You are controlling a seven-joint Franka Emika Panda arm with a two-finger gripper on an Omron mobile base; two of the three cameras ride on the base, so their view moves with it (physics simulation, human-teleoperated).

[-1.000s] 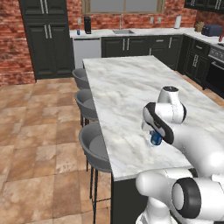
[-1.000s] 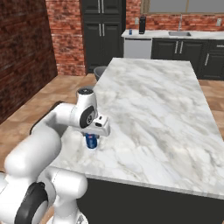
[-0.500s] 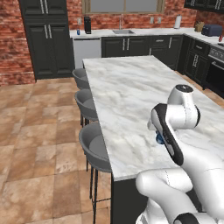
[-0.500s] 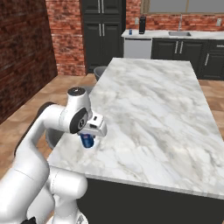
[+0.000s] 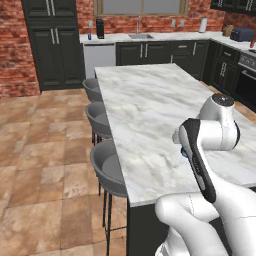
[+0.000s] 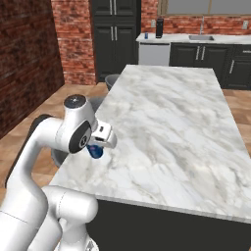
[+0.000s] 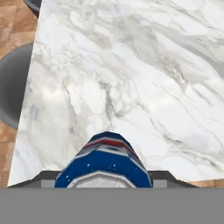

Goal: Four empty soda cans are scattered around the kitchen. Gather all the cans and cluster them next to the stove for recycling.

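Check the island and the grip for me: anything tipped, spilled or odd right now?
Nothing stands out. The blue soda can sits between the gripper's jaws, held above the marble island top, with no spill or dent visible. The stools stand tucked along the island's side.

Two blue soda cans (image 7: 105, 162), three grey bar stools (image 5: 109, 170), one marble island worktop (image 5: 150, 105), one toaster (image 5: 242, 34), one sink (image 5: 140, 36).

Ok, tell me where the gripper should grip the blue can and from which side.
Grip the blue can across its round side wall, near the middle, one finger on each side. That is how the gripper holds it now above the island. The wall is straight and smooth, so the pads sit flat; the silver top would likely slip.
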